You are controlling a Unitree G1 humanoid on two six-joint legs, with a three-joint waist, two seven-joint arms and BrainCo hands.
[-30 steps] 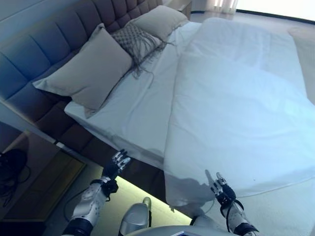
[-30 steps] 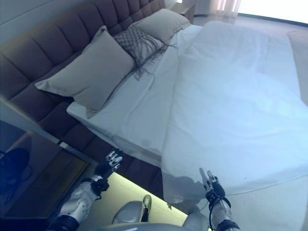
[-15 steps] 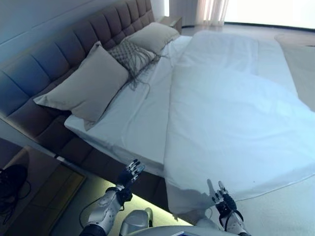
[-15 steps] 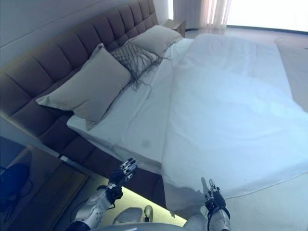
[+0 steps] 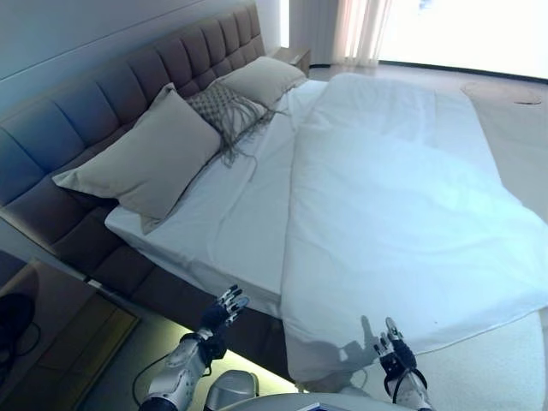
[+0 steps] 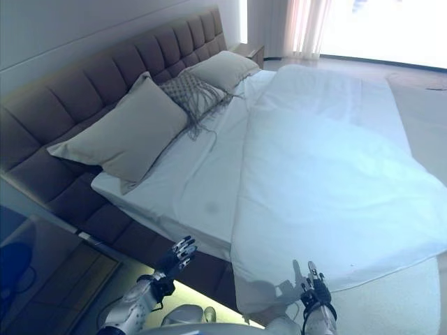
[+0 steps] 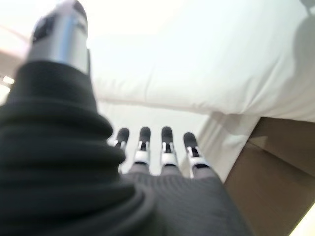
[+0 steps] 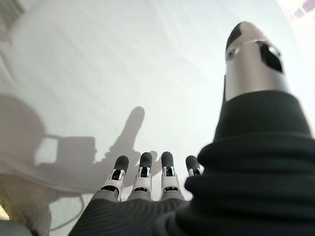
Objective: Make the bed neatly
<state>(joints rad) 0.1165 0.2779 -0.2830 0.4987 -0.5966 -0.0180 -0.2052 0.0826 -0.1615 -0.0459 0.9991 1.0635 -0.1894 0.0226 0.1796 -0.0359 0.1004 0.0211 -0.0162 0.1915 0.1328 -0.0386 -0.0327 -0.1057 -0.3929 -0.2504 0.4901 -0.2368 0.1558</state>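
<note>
A white duvet (image 5: 402, 197) covers the right part of the bed, its near corner hanging over the bed's side. A bare white sheet (image 5: 231, 205) shows between the duvet and the pillows. Two beige pillows (image 5: 141, 158) (image 5: 261, 79) and a grey fringed cushion (image 5: 224, 109) lean on the padded headboard (image 5: 94, 111). My left hand (image 5: 218, 312) is open, held in the air in front of the bed's dark side. My right hand (image 5: 392, 349) is open too, just short of the duvet's hanging corner. Neither hand holds anything.
A dark bedside table (image 5: 47, 334) stands at the lower left. A light strip glows under the bed frame (image 5: 171, 291). Pale carpet (image 5: 505, 368) lies to the right of the bed, and curtains (image 5: 355, 30) hang at the far window.
The view has tilted up, showing more of the far end of the bed. Both hands have sunk lower in the picture and stay open; the bedding has not moved.
</note>
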